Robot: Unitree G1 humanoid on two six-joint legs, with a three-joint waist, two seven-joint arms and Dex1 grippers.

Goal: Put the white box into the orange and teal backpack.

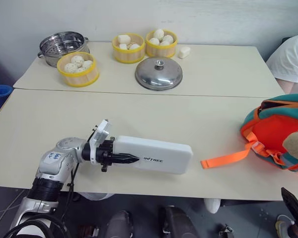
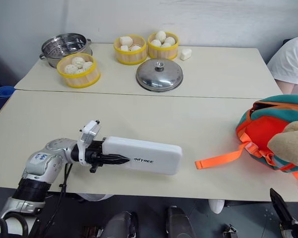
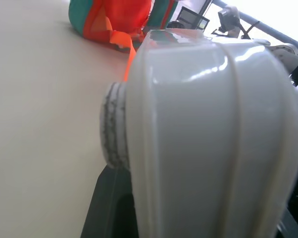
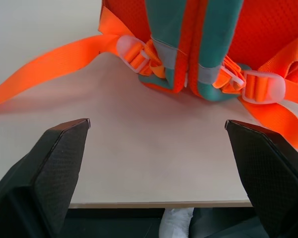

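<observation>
My left gripper (image 1: 123, 158) is clamped on the near end of the white box (image 1: 156, 154), which lies lengthwise at lower centre of the frame, just back from the front edge of the table (image 1: 139, 114). The orange and teal backpack (image 1: 278, 131) sits at the right edge of the frame — one orange strap (image 1: 226, 157) trails toward the box without touching it. My right gripper (image 4: 156, 129) stands wide, holding nothing, just short of the backpack's buckles — its fingertips (image 1: 293, 201) show at lower right.
</observation>
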